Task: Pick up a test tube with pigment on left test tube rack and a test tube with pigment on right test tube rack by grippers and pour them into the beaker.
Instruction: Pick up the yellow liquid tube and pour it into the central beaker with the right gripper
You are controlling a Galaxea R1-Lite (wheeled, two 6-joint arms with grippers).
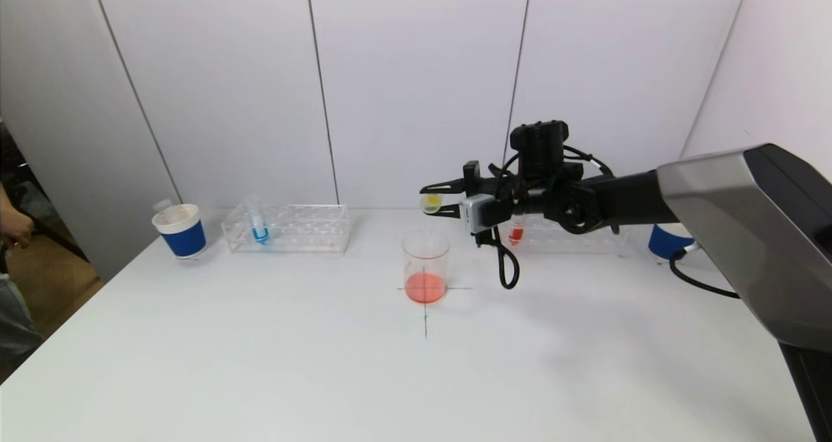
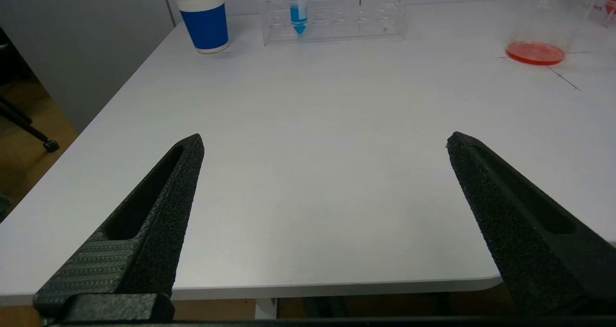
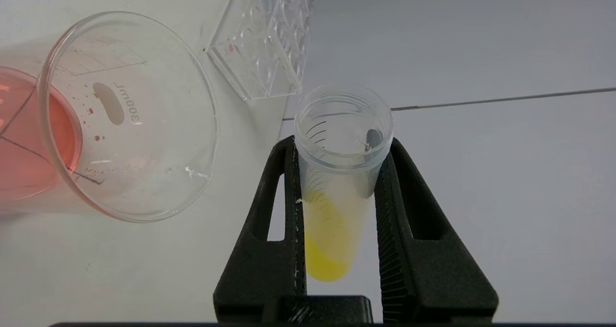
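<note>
My right gripper [image 1: 434, 203] is shut on a clear test tube with yellow pigment [image 3: 332, 192] and holds it tipped on its side just above the beaker [image 1: 426, 265], which has red-orange liquid in its bottom. The tube's open mouth [image 3: 343, 125] is beside the beaker's rim [image 3: 130, 115]. The left rack [image 1: 287, 228] holds a tube with blue pigment [image 1: 259, 224]. The right rack [image 1: 565, 234], partly hidden by the arm, holds a tube with red pigment [image 1: 516, 234]. My left gripper [image 2: 323, 142] is open and empty over the table's near left edge.
A blue and white paper cup [image 1: 180, 231] stands left of the left rack. Another blue cup [image 1: 664, 240] stands at the far right behind my right arm. A black cross [image 1: 426, 312] is drawn on the table under the beaker. A person's hand [image 1: 13, 224] is at the left edge.
</note>
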